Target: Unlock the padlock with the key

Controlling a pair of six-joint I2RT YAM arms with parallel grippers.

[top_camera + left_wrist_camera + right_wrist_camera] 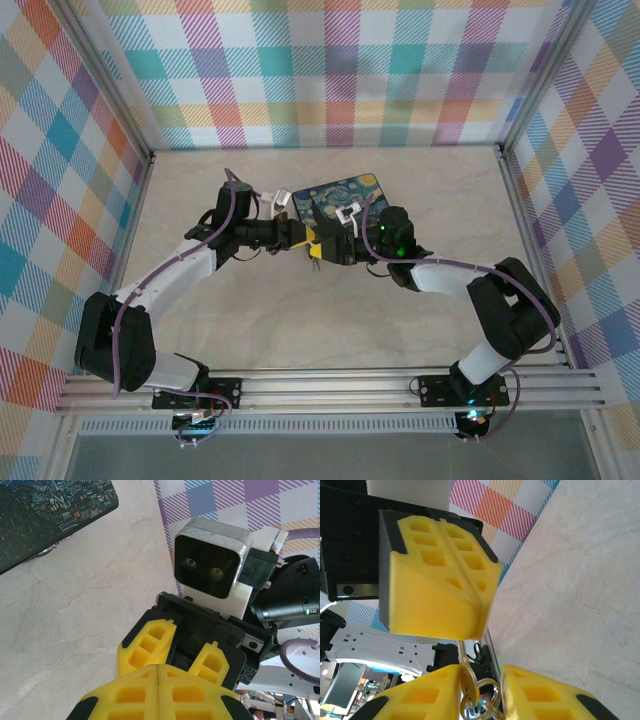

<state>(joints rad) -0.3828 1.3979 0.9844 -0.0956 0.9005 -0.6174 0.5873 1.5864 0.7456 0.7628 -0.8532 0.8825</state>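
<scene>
Both pincers are met tip to tip over the table [300, 330], just in front of the box with the starry-night lid [335, 200]. The left pincer [465, 575] is seen fully closed, yellow fingers pressed flat together, and nothing obvious is seen sticking out of the seam in its own wrist view. The right pincer [482, 696] is seen with its fingers apart, and a small metal cluster [476, 692] (silvery ring loops plus a brass-tinted piece) is sat in the gap, right under the left pincer's tip. Whether it's actually clamped can't be told tbh. Key and padlock can't be told apart in that cluster either, as it's too small and blurred.
</scene>
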